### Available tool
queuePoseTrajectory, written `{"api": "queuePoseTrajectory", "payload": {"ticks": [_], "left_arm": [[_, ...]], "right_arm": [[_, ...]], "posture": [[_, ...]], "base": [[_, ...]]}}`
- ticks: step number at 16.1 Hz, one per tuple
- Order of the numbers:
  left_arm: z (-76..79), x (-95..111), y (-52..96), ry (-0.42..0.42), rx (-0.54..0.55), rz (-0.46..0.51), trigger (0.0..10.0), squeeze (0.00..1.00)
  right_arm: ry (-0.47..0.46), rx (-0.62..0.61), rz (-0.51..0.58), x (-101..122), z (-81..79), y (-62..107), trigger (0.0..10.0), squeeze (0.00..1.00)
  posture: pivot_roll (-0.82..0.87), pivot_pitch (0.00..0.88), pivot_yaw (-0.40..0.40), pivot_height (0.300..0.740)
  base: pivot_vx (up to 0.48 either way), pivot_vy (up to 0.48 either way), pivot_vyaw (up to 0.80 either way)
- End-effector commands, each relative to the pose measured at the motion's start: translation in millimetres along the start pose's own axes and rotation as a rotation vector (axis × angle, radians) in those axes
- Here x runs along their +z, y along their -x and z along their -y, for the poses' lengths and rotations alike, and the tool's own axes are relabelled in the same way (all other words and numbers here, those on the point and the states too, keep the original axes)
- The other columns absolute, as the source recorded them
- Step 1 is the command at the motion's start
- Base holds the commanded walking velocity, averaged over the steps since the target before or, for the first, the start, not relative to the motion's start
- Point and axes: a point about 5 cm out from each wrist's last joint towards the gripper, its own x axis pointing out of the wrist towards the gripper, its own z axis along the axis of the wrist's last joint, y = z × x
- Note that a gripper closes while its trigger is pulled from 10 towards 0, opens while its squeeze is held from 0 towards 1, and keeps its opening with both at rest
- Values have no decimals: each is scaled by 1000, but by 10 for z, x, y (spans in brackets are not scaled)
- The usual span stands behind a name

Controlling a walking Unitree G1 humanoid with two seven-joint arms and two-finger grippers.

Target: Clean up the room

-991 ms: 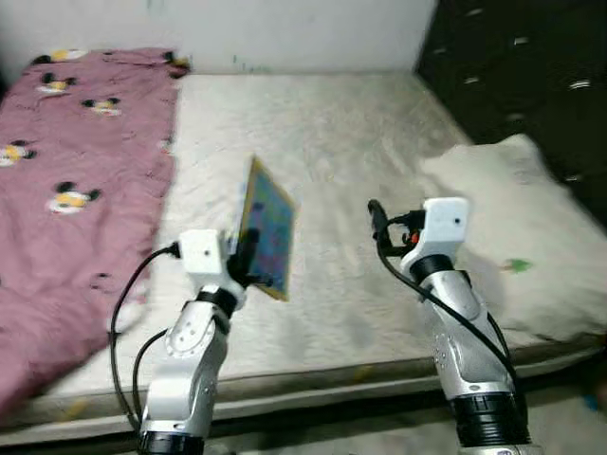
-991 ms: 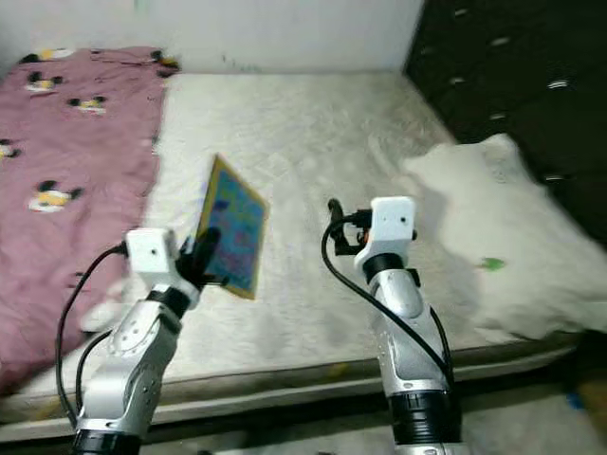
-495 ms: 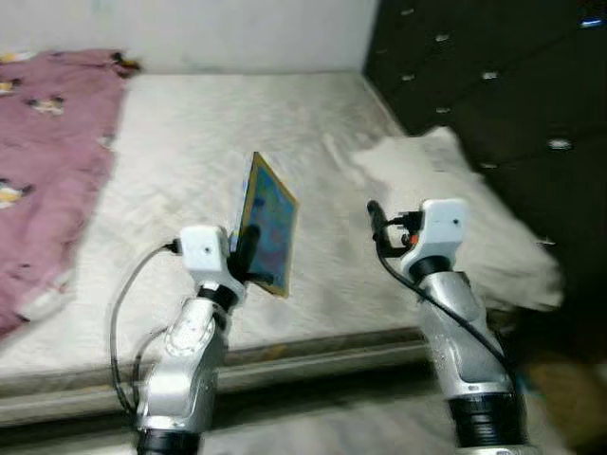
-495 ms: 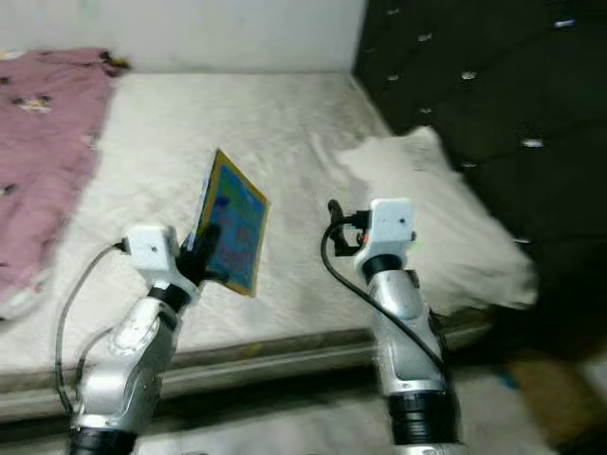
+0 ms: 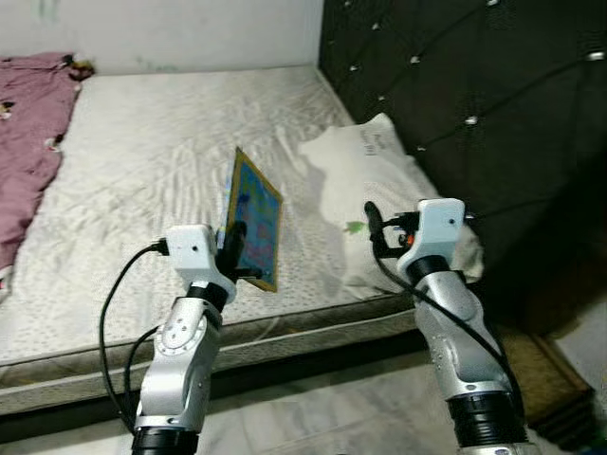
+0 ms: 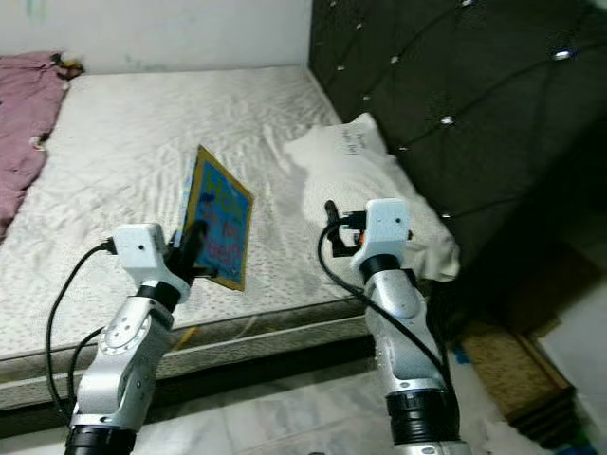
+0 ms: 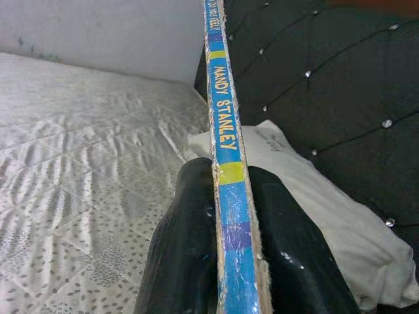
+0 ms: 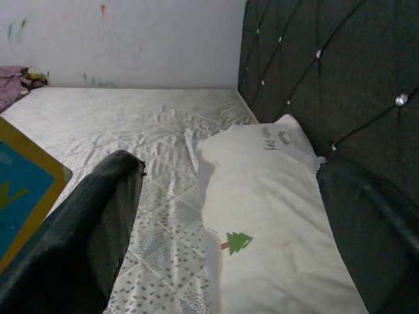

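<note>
- While the left gripper (image 5: 234,248) pinches the book (image 5: 254,217) by its spine, the book stands upright above the bed (image 5: 142,161).
- The right gripper (image 5: 373,227), fingers spread, holds nothing beside the pillow (image 5: 365,190).

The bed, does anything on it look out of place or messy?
The white pillow lies askew by the dark headboard, one corner hanging past the mattress edge. A maroon blanket is bunched at the far side. The left hand holds a picture book above the bed.

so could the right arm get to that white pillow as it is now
Probably yes. The right gripper is open and empty, raised above the bed edge, and the pillow lies just ahead with nothing between them. The book sits off in the left gripper.
</note>
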Motion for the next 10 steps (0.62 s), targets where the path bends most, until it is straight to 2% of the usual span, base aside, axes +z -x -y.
{"api": "queuePoseTrajectory", "payload": {"ticks": [1,3,4,10], "left_arm": [[-15,136,-10,-15,-7,74,10000,0],[7,150,-20,-4,-21,84,10000,0],[8,150,-21,-4,-21,84,10000,0],[18,151,-23,1,-30,91,10000,0]], "right_arm": [[5,32,30,67,-69,-28,10000,0],[6,29,31,67,-66,-31,10000,0],[5,29,31,65,-63,-29,10000,0],[1,15,24,49,-50,-27,10000,0]], "posture": [[-44,87,-54,740],[-46,84,-54,740],[-47,85,-54,740],[-46,91,-52,740]], "base": [[0,0,0],[0,0,459],[330,0,419],[401,0,0]]}}
